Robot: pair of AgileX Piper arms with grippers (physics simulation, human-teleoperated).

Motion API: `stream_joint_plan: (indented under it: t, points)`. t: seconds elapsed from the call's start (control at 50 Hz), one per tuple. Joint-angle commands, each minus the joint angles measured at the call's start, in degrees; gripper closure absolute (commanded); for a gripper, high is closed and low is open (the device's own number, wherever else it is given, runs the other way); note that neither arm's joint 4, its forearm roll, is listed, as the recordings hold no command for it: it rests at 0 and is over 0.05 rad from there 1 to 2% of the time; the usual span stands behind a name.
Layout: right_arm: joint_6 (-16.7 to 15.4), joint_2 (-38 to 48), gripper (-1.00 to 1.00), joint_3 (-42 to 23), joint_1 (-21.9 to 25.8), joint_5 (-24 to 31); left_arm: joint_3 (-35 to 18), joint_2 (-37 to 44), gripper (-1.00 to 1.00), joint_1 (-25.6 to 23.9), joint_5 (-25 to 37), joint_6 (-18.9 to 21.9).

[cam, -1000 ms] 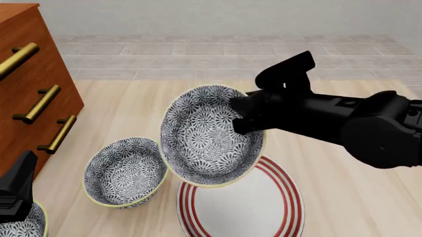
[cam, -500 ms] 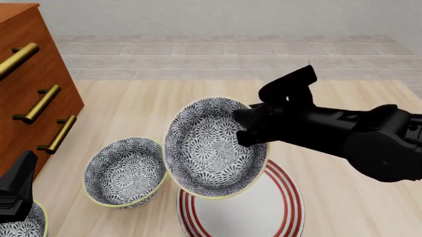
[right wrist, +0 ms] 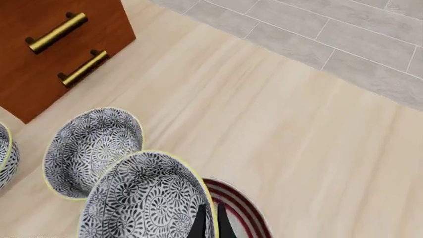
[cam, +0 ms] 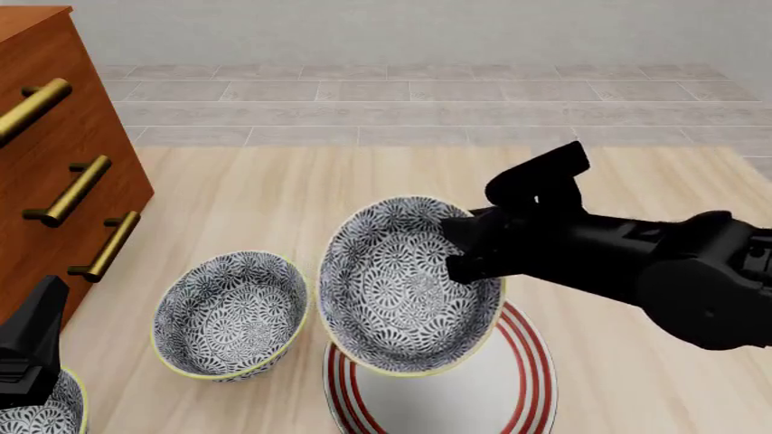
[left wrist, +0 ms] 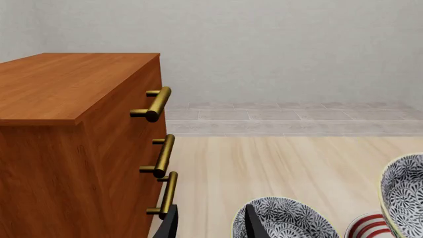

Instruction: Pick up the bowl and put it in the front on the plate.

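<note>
The bowl [cam: 404,285], with its grey-blue floral pattern and pale yellow rim, hangs tilted just above the plate [cam: 531,366], a white plate with red rings near the table's front. My right gripper [cam: 465,249] is shut on the bowl's right rim. In the right wrist view the fingers [right wrist: 199,223] pinch the bowl [right wrist: 145,198] at its edge, with the plate [right wrist: 241,208] showing beneath. My left gripper [left wrist: 210,228] is open and holds nothing, low at the front left [cam: 31,353].
A second look-alike bowl [cam: 230,312] sits on the table left of the plate. A third bowl [cam: 36,416] lies under the left arm at the front left corner. A wooden dresser [cam: 61,163] with brass handles stands along the left side.
The right gripper has carried the bowl down and a little to the right, closer to the plate. The left arm has not moved.
</note>
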Motion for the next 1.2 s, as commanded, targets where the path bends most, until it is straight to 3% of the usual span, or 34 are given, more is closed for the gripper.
stream_joint_plan:
  t: [0.02, 1.2]
  points:
    - [1.10, -0.44, 1.00, 1.47, -0.30, -0.63, 0.00, 0.00, -1.00, 0.00, 0.00, 0.00]
    - [4.12, -2.06, 1.00, 8.88, 0.15, -2.08, 0.00, 0.00, -1.00, 0.00, 0.00, 0.00]
